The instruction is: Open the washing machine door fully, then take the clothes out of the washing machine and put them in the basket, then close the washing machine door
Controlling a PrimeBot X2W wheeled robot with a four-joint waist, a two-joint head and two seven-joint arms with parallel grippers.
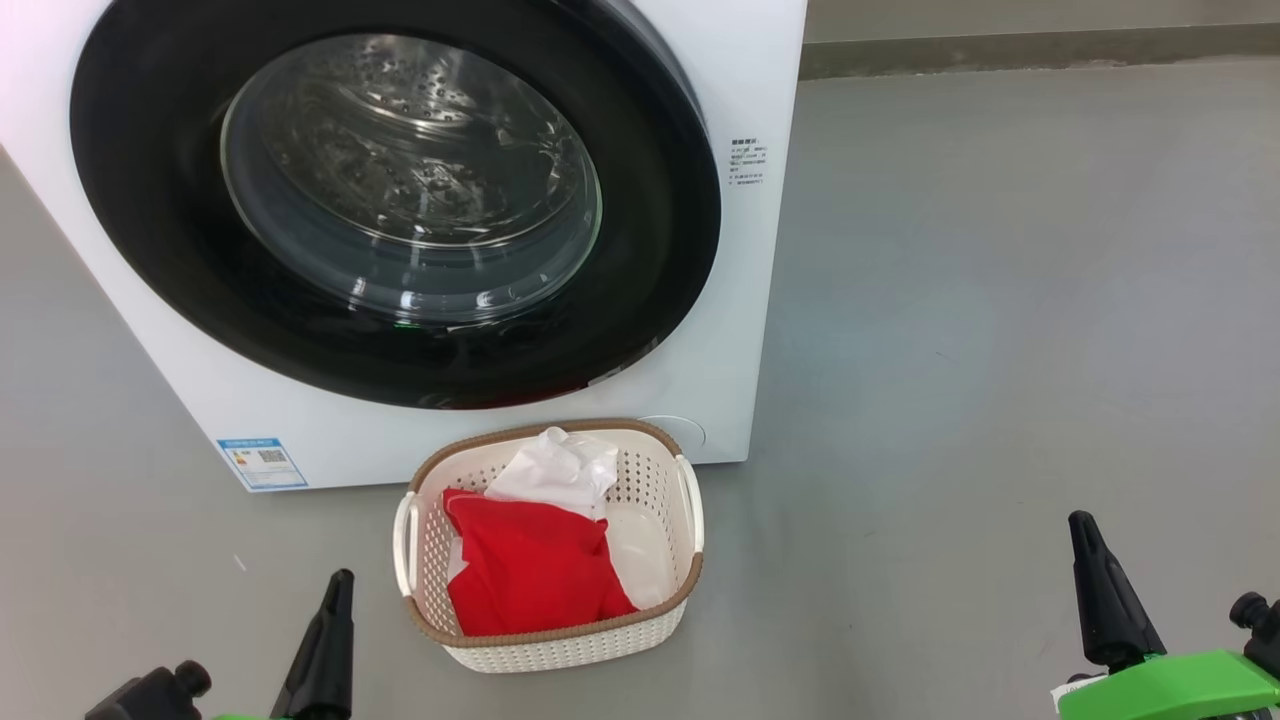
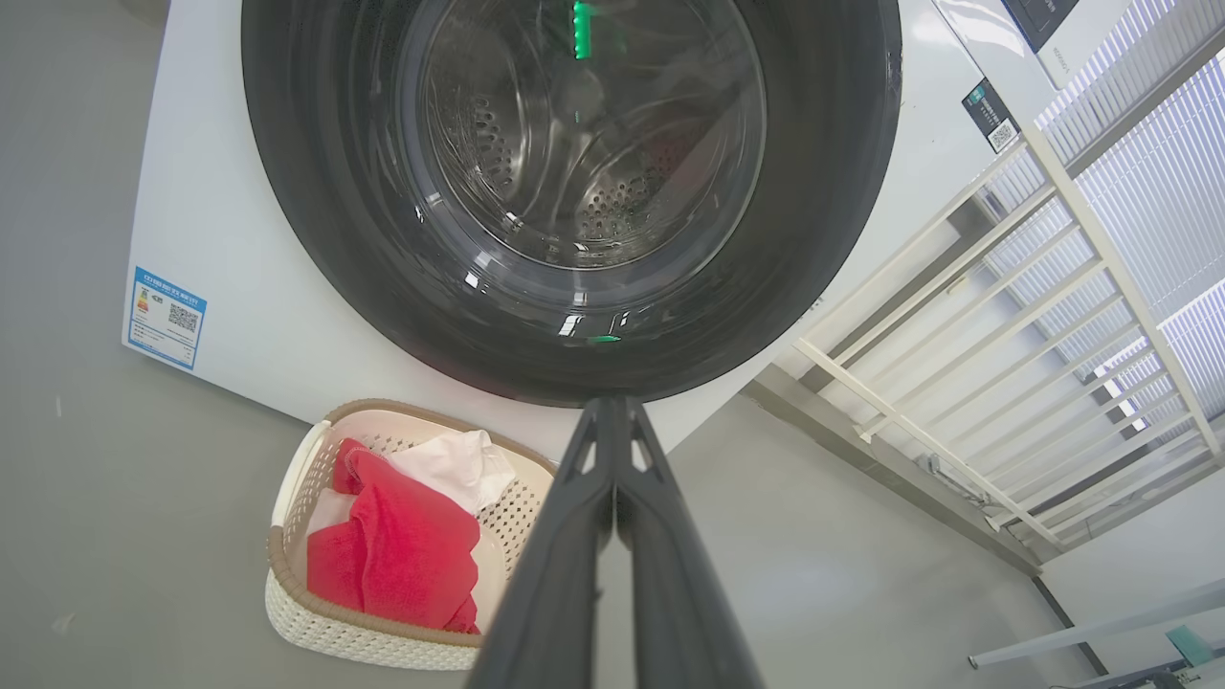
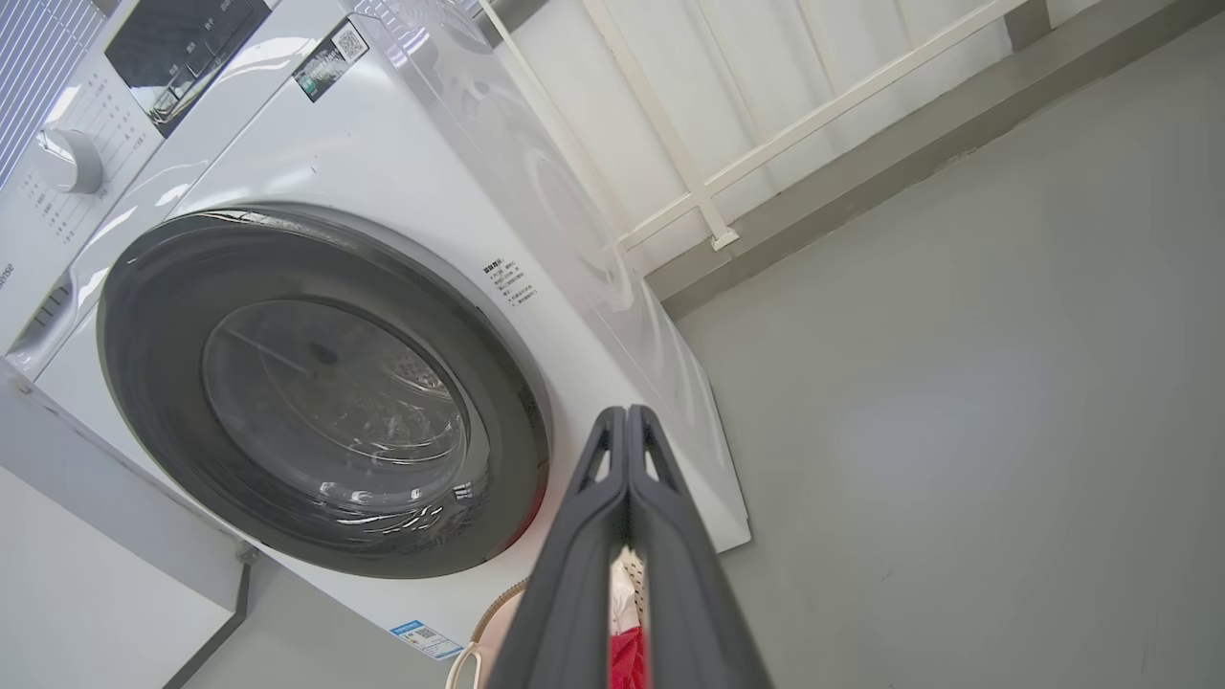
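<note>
1. Left claw (image 1: 341, 585): the fingers are pressed together and hold nothing. It hangs over the floor (image 1: 1000, 350), near the left handle of the basket (image 1: 545, 640). A sideways sweep can knock this light basket over.
2. Washing machine (image 1: 200, 400): the door (image 1: 400, 190) lies flush against the front. You cannot tell whether the latch has caught. An unlatched door can swing out over the basket.
3. In the left wrist view the door glass carries a faint red tint. Treat it as either a reflection or a piece lying inside, and check it.
4. The basket stands on the floor, just before the lower front edge of the machine. The clothes (image 1: 530, 570) lie in it, with the white piece (image 1: 560, 470) heaped above the back rim. A bump can spill it.
5. Right claw (image 1: 1082, 528): it is pressed together, empty, and well apart from the basket.
</note>
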